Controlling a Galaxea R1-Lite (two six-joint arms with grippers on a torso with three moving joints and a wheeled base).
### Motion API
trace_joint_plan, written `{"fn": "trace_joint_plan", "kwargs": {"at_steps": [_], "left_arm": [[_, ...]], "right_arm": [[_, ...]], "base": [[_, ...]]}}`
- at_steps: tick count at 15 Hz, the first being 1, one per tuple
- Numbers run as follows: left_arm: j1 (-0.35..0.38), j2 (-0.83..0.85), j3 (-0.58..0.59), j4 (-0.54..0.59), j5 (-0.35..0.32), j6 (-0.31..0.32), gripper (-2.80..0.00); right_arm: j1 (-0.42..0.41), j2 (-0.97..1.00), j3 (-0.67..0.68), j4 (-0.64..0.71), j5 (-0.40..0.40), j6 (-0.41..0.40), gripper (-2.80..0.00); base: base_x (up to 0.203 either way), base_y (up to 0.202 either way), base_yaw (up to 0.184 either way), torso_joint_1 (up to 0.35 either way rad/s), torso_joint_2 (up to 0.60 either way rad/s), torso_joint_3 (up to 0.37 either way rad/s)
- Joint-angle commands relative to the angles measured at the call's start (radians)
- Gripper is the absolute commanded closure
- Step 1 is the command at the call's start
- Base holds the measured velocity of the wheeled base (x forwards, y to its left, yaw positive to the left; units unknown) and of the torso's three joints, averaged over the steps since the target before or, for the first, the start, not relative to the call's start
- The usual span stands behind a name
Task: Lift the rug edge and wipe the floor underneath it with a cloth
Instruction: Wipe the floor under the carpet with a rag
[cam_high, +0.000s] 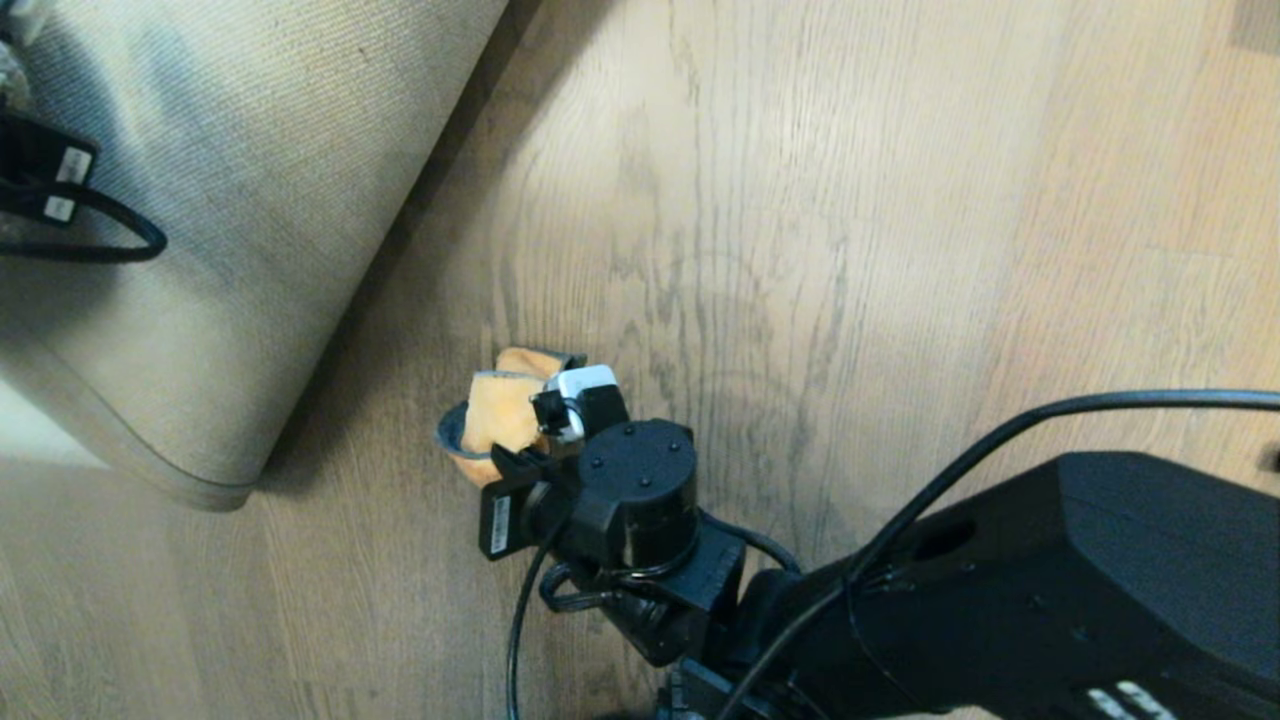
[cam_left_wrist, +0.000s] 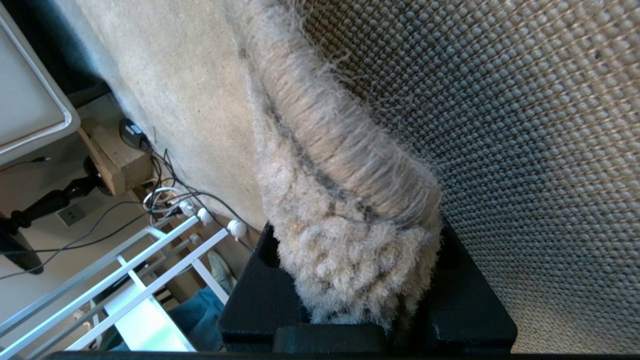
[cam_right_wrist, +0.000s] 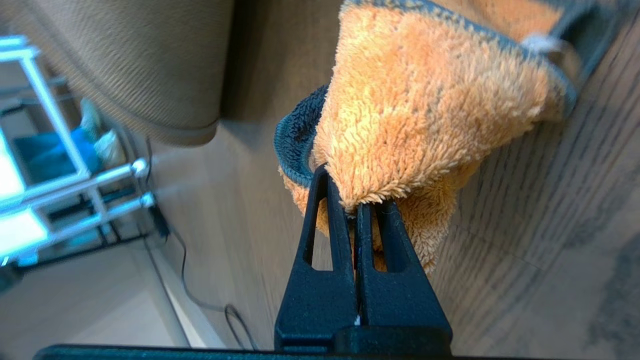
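The rug edge (cam_high: 250, 200) is lifted at the upper left of the head view, its woven tan backing facing me and its rounded corner (cam_high: 205, 485) hanging low. My left gripper (cam_left_wrist: 357, 280) is shut on the fluffy rug border (cam_left_wrist: 330, 165), with pile bulging between the black fingers (cam_left_wrist: 260, 295). Bare floor (cam_high: 800, 250) of grey-brown planks lies right of the rug. My right gripper (cam_right_wrist: 350, 200) is shut on a fold of the orange cloth (cam_right_wrist: 425, 115) with dark trim. The cloth (cam_high: 500, 410) hangs low over the floor just right of the rug corner; whether it touches the planks I cannot tell.
A white metal rack (cam_right_wrist: 75, 190) with blue fabric stands beyond the rug. Cables (cam_left_wrist: 165, 195) and a wooden block (cam_left_wrist: 117, 155) lie near it. A thin cable (cam_right_wrist: 200, 300) runs along the floor. My right arm's black housing (cam_high: 1050, 580) fills the lower right.
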Motion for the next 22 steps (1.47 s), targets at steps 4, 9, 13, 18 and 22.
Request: {"fn": "trace_joint_plan", "kwargs": {"at_steps": [4, 9, 13, 18, 22], "left_arm": [[0.001, -0.002, 0.005, -0.004, 0.008, 0.003, 0.00], [0.000, 0.003, 0.007, -0.004, 0.008, 0.003, 0.00], [-0.008, 0.004, 0.008, -0.006, 0.008, 0.001, 0.00], [-0.018, 0.006, 0.008, -0.006, 0.008, 0.001, 0.00], [-0.030, 0.006, 0.008, -0.006, 0.008, 0.001, 0.00]], "right_arm": [[-0.038, 0.077, -0.048, -0.106, -0.031, 0.008, 0.00], [-0.120, 0.025, -0.048, -0.125, -0.030, 0.006, 0.00], [-0.202, -0.033, -0.048, -0.123, -0.029, 0.005, 0.00], [-0.272, -0.108, -0.045, -0.117, -0.026, -0.007, 0.00], [-0.355, -0.160, -0.046, -0.114, -0.020, -0.030, 0.00]], "base": [[0.000, 0.000, 0.000, 0.000, 0.00, 0.000], [0.000, 0.000, 0.000, 0.000, 0.00, 0.000], [0.000, 0.000, 0.000, 0.000, 0.00, 0.000], [0.000, 0.000, 0.000, 0.000, 0.00, 0.000], [0.000, 0.000, 0.000, 0.000, 0.00, 0.000]]}}
